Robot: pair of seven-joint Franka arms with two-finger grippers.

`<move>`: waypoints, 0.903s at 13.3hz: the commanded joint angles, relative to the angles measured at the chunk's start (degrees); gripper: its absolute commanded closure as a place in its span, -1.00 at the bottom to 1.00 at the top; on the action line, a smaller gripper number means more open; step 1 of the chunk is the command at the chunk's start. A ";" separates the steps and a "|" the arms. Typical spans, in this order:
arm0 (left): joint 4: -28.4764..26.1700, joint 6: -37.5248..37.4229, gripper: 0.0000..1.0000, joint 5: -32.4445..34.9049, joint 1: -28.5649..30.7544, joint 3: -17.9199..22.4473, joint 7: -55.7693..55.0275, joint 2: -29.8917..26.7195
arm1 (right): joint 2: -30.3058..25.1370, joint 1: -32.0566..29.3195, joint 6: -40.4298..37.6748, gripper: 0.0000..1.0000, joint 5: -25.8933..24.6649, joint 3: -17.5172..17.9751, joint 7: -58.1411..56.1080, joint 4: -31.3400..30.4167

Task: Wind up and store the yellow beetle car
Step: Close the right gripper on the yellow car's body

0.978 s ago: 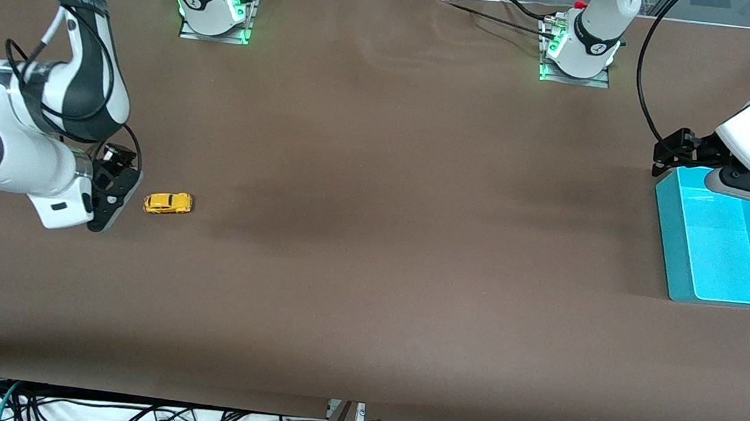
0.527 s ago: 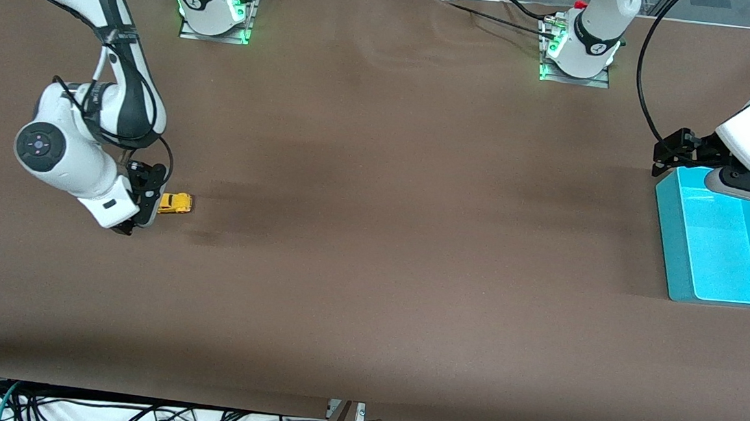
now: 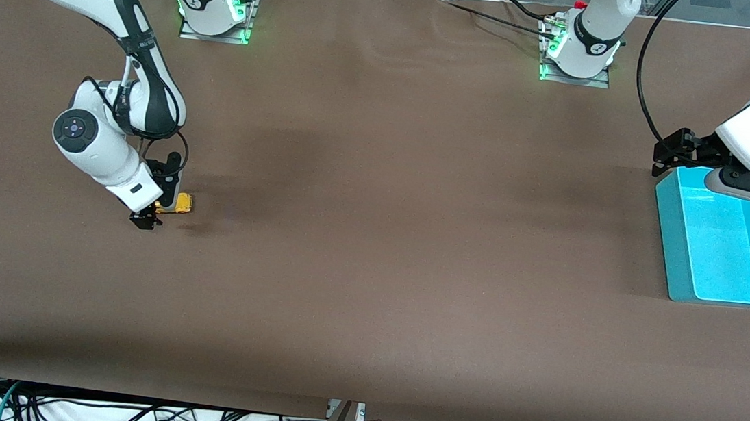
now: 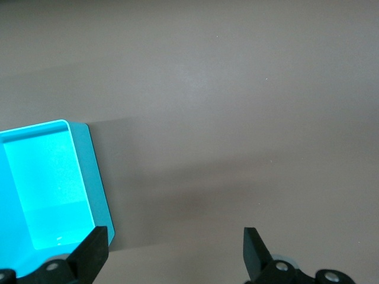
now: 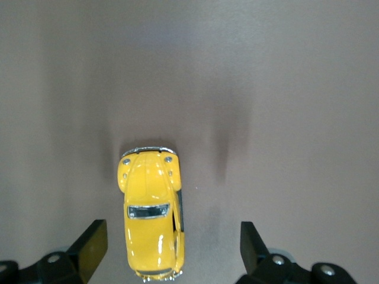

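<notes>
Yellow beetle car [image 5: 151,214], glossy, rounded, dark-windowed, between wide-open right hand [image 5: 169,251] fingers, ungripped

Bright, even light from above. Soft dark shadows lie on the brown worktop [image 3: 372,238]. The teal bin [image 3: 730,238] glows very bright. Pictures look sharp.

High front camera faces both arm bases across the worktop [image 3: 369,272]; each wrist camera looks straight down, close, the right seeing yellow beetle car [image 5: 151,213] and the left teal bin [image 4: 50,183].
</notes>
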 commanded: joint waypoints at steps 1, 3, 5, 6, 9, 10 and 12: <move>1.63 -1.01 -1.00 0.71 0.10 -0.17 -0.33 0.69 | -1.31 -0.51 3.97 -0.97 -0.37 0.16 -2.11 -3.53; 1.63 -1.01 -1.00 0.71 0.10 -0.17 -0.33 0.69 | -1.31 -1.47 4.24 -0.84 -0.37 0.16 -4.30 -3.63; 1.63 -1.01 -1.00 0.71 0.10 -0.17 -0.33 0.69 | -1.31 -2.53 4.33 -0.82 -0.37 0.16 -5.71 -3.63; 1.63 -1.01 -1.00 0.71 0.10 -0.17 -0.33 0.69 | -1.31 -2.80 4.41 -0.82 -0.37 0.16 -6.24 -3.63; 1.55 -1.10 -1.00 0.71 0.10 -0.17 -0.33 0.69 | -0.96 -2.89 4.41 -0.70 -0.37 0.16 -6.25 -3.63; 1.55 -1.01 -1.00 0.71 0.10 -0.17 -0.33 0.69 | -0.96 -2.89 4.41 -0.52 -0.37 0.16 -6.33 -3.63; 1.63 -1.01 -1.00 0.71 0.10 -0.17 -0.33 0.69 | -0.52 -2.89 4.59 -0.27 -0.46 0.16 -6.42 -3.72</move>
